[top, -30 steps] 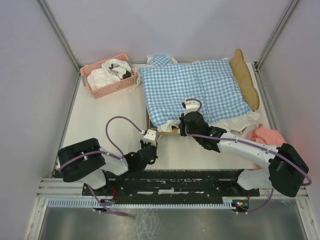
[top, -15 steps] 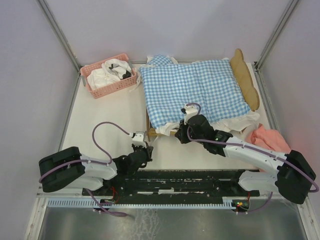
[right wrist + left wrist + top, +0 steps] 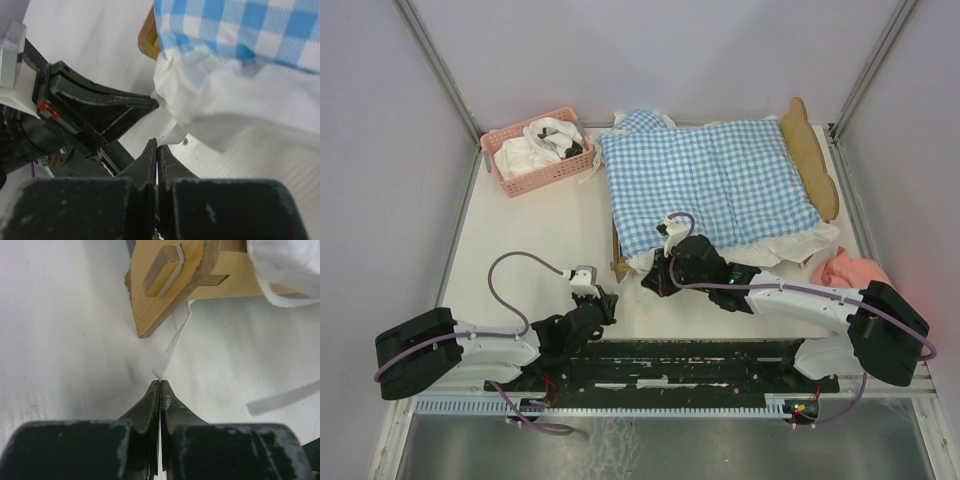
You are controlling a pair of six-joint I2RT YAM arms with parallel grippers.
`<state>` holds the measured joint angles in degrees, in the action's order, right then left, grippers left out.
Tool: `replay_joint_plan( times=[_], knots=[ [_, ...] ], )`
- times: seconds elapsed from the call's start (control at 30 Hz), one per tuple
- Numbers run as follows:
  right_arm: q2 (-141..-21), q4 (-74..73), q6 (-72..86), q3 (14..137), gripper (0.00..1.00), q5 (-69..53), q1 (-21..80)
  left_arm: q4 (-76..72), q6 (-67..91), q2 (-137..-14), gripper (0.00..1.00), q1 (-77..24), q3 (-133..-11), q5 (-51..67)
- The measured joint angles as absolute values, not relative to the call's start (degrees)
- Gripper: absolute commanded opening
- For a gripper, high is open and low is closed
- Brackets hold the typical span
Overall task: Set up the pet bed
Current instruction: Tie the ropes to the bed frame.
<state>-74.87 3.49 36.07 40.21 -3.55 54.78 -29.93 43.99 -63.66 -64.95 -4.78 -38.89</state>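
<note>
Just ahead of the left gripper, close off its tips: near corner of the pet bed, light wood, rail ends joined with a slotted peg. Spreads away beyond both grippers across the table, almost wholly covered by blue-and-white gingham bedding with a white sheet spilling from under it; ends far to the right in a wavy scalloped headboard. Left gripper fully closed, with the end of a thin white strip from the bed corner meeting its tips; pinched or merely touching, cannot tell. Same for the right gripper: closed, tips against a fold of the white sheet below the gingham hem, near the left one; gripping or not, cannot tell. Far ahead and to the left of the left gripper, a pink plastic basket holding crumpled white cloths and a dark item. Behind and to the right of the right gripper, a pink cloth lying loose.
</note>
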Motion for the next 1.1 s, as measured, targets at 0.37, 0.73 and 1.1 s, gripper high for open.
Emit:
replay_joint_plan(
  times=[0.37,0.73,1.1],
  knots=[
    [-86.06,17.78,40.75,48.69,0.02,-2.24,55.11,-29.12,44.97,-60.40,0.03,-64.95,-2.50,-38.30],
    [-92.58,20.67,36.18,50.00,0.12,8.19,59.96,-27.77,44.95,-53.39,0.03,-64.95,-2.81,-34.17],
    [-88.38,18.15,28.10,43.42,0.52,13.39,60.82,-21.80,44.95,-49.32,0.03,-63.66,-5.72,-33.76]
  ],
)
